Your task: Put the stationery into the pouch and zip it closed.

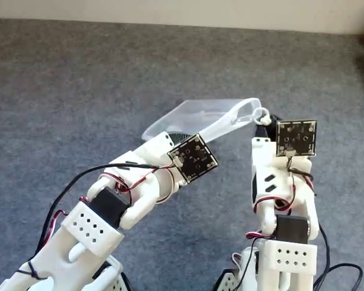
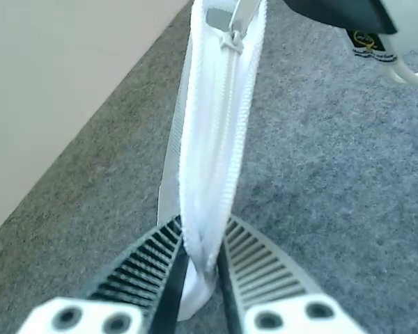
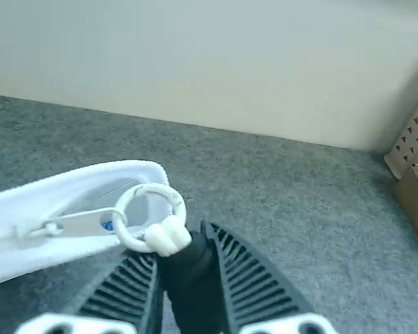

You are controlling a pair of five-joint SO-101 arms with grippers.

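Looking down, high view: the pouch (image 1: 188, 115), translucent white, stretches over the middle of the grey counter (image 1: 60, 91), between the left claw (image 1: 177, 137) at its near-left end and the right claw (image 1: 264, 125) at its right end.
Left wrist view: the left claw (image 2: 198, 261) is clenched on the zip edge of the pouch (image 2: 212, 153); the teeth look meshed from there to the slider (image 2: 231, 38).
Right wrist view: the right claw (image 3: 181, 250) is clenched on a black tab (image 3: 188, 278) attached to a white ring (image 3: 150, 209); the ring passes through the zip pull (image 3: 80, 223) of the pouch (image 3: 28, 202).
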